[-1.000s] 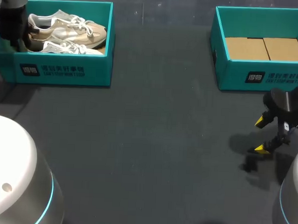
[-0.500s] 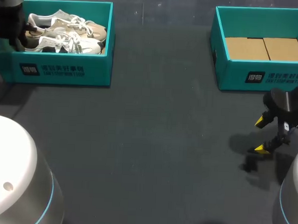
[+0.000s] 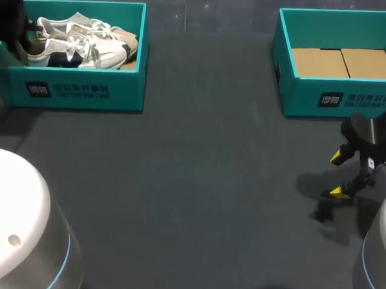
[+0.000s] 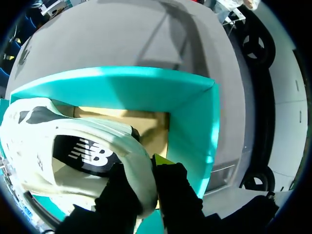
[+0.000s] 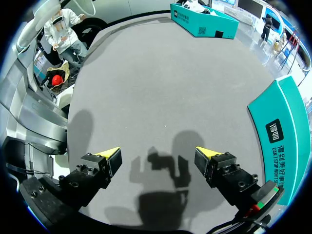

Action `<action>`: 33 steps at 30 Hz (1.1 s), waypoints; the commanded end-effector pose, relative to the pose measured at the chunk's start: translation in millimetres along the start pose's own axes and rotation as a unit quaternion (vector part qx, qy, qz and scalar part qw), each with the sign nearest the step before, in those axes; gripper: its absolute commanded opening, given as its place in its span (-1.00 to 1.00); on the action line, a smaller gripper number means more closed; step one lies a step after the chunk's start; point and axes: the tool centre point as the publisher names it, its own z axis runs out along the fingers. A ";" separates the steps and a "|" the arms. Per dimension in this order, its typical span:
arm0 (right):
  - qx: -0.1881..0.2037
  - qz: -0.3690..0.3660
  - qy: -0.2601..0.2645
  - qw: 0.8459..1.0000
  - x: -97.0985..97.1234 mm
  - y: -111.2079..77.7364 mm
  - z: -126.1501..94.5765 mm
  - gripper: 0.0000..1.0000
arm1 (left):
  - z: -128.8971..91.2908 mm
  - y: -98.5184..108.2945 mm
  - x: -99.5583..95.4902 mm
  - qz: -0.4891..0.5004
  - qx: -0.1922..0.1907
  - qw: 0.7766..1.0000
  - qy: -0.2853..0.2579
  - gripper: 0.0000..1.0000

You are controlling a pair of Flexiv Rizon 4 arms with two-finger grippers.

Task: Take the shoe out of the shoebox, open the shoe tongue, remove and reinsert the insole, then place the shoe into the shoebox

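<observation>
A white shoe (image 3: 81,51) with a dark side patch is tipped up in the left teal shoebox (image 3: 79,90), in front of a second, beige-and-white shoe (image 3: 98,31). My left gripper (image 3: 18,39) stands at the box's left end. In the left wrist view the left gripper (image 4: 146,181) is shut on the white shoe (image 4: 73,146) at its heel collar, one yellow fingertip (image 4: 163,161) showing outside the heel, above the shoebox's cardboard floor (image 4: 146,122). My right gripper (image 3: 337,173) hovers open over the bare table at the right, nothing between its fingers (image 5: 157,155).
A second teal shoebox (image 3: 338,100) with only a cardboard floor stands at the back right, just behind my right gripper; its wall (image 5: 282,131) is beside that gripper in the right wrist view. Dark table surface (image 3: 197,183) lies between the two boxes.
My left gripper has closed on the front shoe's heel and lifted it, so the shoe now stands higher in the box. The right arm has not moved.
</observation>
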 end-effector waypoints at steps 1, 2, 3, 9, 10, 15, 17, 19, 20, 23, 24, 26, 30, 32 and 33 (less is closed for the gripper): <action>0.000 0.000 -0.002 1.000 1.9 -0.8 -0.4 1.00 | -17.7 -0.8 7.3 -0.002 -0.003 1.000 -0.006 -1.00; 0.000 0.000 -0.002 1.000 1.9 -0.8 -0.4 1.00 | -21.2 -0.7 8.0 -0.003 -0.005 1.000 -0.006 -1.00; 0.000 0.000 -0.002 1.000 1.9 -0.8 -0.4 1.00 | -25.1 -0.6 8.8 -0.004 -0.008 1.000 -0.005 -1.00; 0.000 0.000 -0.002 1.000 1.9 -0.8 -0.4 1.00 | -49.5 -2.4 11.0 -0.010 -0.025 1.000 0.008 -1.00; 0.000 0.000 -0.002 1.000 1.9 -0.8 -0.4 1.00 | -53.8 -3.1 10.8 -0.012 -0.029 0.999 0.011 -1.00; 0.000 0.000 -0.002 1.000 1.9 -0.8 -0.4 1.00 | -75.0 -6.0 9.6 -0.017 -0.032 0.999 0.016 -1.00; 0.000 0.000 -0.002 1.000 1.9 -0.8 -0.4 1.00 | -84.7 -7.8 9.0 -0.020 -0.033 0.999 0.018 -1.00; 0.000 0.000 -0.002 1.000 1.9 -0.8 -0.4 1.00 | -94.7 -9.5 8.8 -0.022 -0.034 0.999 0.018 -1.00; 0.000 0.000 -0.002 1.000 1.9 -0.8 -0.4 1.00 | -99.3 -10.1 8.8 -0.024 -0.033 0.999 0.016 -1.00; 0.000 0.000 -0.002 1.000 1.9 -0.8 -0.4 1.00 | -113.2 -12.2 8.3 -0.027 -0.034 0.999 0.013 -1.00; 0.000 0.000 -0.002 1.000 1.9 -0.8 -0.4 1.00 | -116.4 -12.6 8.1 -0.028 -0.034 0.999 0.013 -1.00; 0.000 0.000 -0.002 1.000 1.9 -0.8 -0.4 1.00 | -126.6 -15.1 7.2 -0.031 -0.037 0.999 0.012 -1.00; 0.000 0.000 -0.002 1.000 1.9 -0.8 -0.4 1.00 | -143.6 -24.3 5.6 -0.033 -0.044 0.998 0.016 -1.00; 0.000 0.000 -0.002 1.000 1.9 -0.8 -0.4 1.00 | -155.4 -34.9 4.2 -0.031 -0.044 0.998 0.016 -1.00; 0.000 0.000 -0.002 1.000 1.9 -0.8 -0.4 1.00 | -158.9 -38.5 3.8 -0.031 -0.045 0.998 0.016 -1.00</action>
